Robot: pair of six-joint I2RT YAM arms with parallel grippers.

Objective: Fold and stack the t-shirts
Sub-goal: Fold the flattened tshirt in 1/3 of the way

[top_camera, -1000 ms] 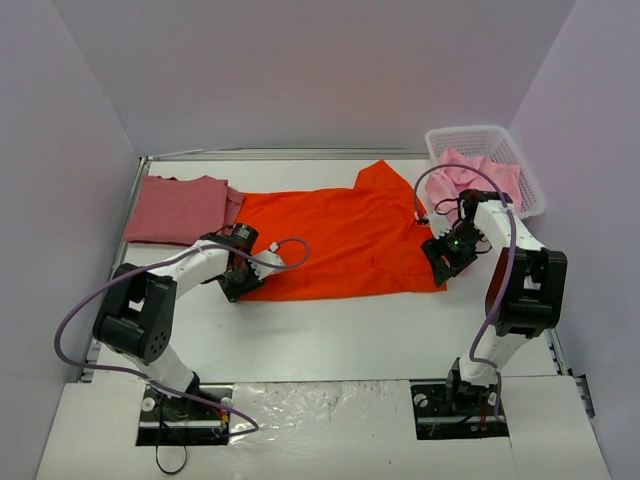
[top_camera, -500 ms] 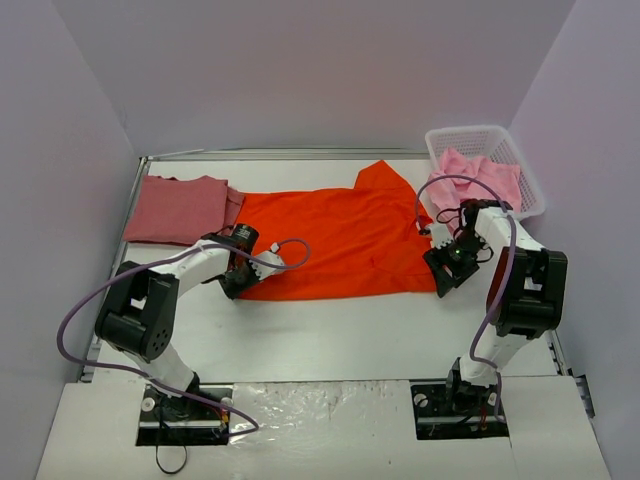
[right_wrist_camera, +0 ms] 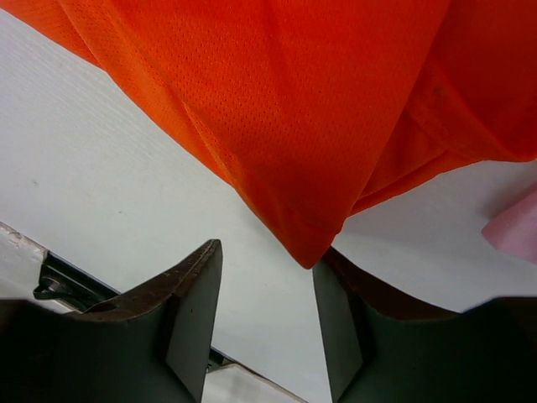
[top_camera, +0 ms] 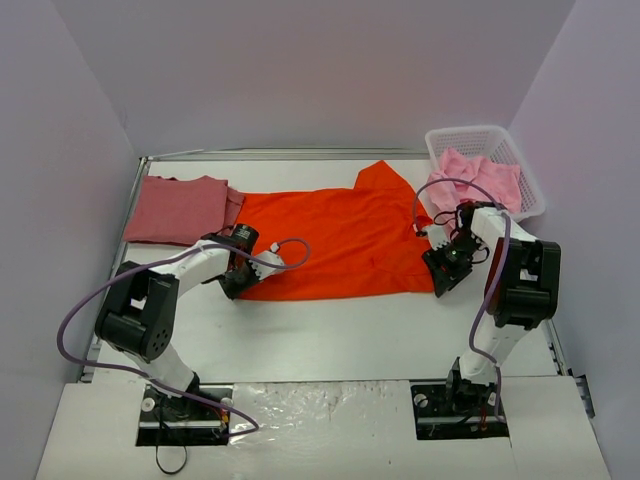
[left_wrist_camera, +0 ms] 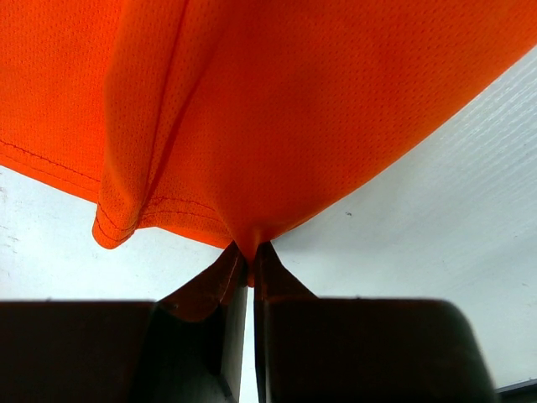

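The bright orange-red t-shirt [top_camera: 335, 240] lies spread flat across the middle of the table. My left gripper [top_camera: 236, 281] is shut on its near left hem [left_wrist_camera: 245, 239], the cloth pinched between the jaws. My right gripper [top_camera: 440, 274] is open at the shirt's near right corner [right_wrist_camera: 306, 252], whose tip lies against the right finger [right_wrist_camera: 340, 336]. A folded dusty rose-red t-shirt [top_camera: 180, 208] lies at the far left. Light pink t-shirts [top_camera: 478, 178] are heaped in the basket.
The white lattice basket [top_camera: 525, 175] stands at the far right by the wall. Bare white table [top_camera: 340, 335] lies in front of the orange shirt. A pink scrap [right_wrist_camera: 516, 227] shows at the right edge of the right wrist view.
My right gripper has shifted slightly down onto the shirt's near right corner. The left gripper has closed on the hem.
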